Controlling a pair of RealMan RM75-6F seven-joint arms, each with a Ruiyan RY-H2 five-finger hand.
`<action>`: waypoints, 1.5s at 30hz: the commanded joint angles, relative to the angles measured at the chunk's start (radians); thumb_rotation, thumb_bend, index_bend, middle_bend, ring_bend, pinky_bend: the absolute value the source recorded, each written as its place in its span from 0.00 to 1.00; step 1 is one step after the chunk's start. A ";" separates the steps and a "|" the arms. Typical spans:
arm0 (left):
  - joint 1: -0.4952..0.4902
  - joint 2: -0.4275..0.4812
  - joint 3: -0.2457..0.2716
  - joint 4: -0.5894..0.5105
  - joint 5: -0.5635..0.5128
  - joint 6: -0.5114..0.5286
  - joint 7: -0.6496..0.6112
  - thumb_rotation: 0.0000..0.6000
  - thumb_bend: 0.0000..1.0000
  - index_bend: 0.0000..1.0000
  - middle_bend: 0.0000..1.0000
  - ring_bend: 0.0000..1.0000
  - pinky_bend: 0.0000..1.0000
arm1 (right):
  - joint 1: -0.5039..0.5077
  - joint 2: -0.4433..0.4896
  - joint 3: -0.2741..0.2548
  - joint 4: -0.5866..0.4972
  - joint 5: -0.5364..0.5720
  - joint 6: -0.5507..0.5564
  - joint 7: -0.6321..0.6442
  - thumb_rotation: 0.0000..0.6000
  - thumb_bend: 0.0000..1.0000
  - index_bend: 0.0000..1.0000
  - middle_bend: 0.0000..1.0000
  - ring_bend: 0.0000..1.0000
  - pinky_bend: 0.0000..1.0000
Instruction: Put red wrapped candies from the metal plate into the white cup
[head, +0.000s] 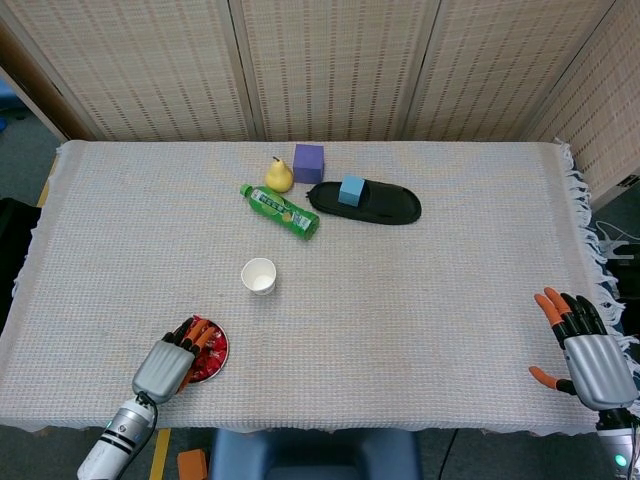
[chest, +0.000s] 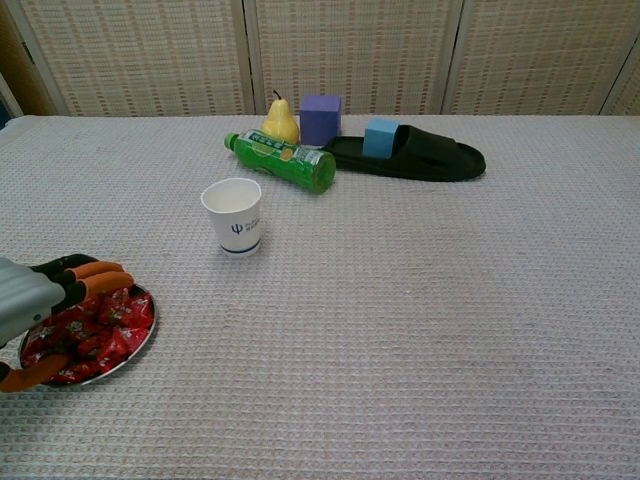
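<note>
While the left hand (chest: 40, 305) reaches down, spread, among them, glossy red candies (chest: 100, 325) fill the metal plate (chest: 135, 345), at seven o'clock from the white cup (chest: 233, 215).

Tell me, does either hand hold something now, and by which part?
Nothing is visibly held. The left hand reaches in among the candies on the metal plate; the right hand is open and empty.

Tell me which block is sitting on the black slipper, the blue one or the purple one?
The blue block sits on the black slipper. The purple block stands on the cloth instead, beside the yellow pear, behind the green bottle.
</note>
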 joint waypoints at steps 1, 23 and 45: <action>0.000 -0.020 0.004 0.016 0.004 0.023 0.030 1.00 0.42 0.14 0.04 0.04 0.43 | 0.000 0.000 0.000 -0.001 0.000 -0.001 -0.001 1.00 0.00 0.00 0.00 0.00 0.00; -0.007 -0.103 0.043 0.153 0.060 0.078 0.060 1.00 0.41 0.44 0.43 0.40 0.72 | -0.002 0.005 -0.001 -0.012 0.011 -0.007 -0.014 1.00 0.00 0.00 0.00 0.00 0.00; -0.009 -0.155 0.040 0.283 0.147 0.176 -0.089 1.00 0.45 0.63 0.62 0.55 0.87 | 0.002 0.009 -0.003 -0.022 0.022 -0.026 -0.023 1.00 0.00 0.00 0.00 0.00 0.00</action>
